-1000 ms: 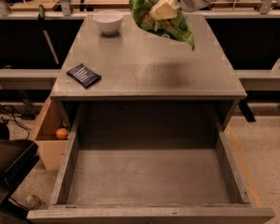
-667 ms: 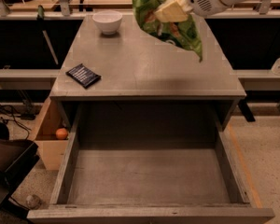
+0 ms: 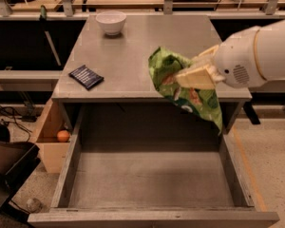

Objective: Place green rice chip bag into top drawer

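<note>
End effector [image 3: 195, 75], as you can see, is clenched on the green rice chip bag [image 3: 167, 75], holding it airborne at the front edge of the counter [image 3: 142, 46], its lower end over the open top drawer [image 3: 152, 175].

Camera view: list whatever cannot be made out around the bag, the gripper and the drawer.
- The green rice chip bag: print blurred; the gripper, clamped on it over the front of the table, covers its right side.
- The top drawer: right rear corner hidden behind the hanging bag; front face cut by the bottom edge.
- The arm: cut off by the right edge.
- The dark packet: label too small to read.
</note>
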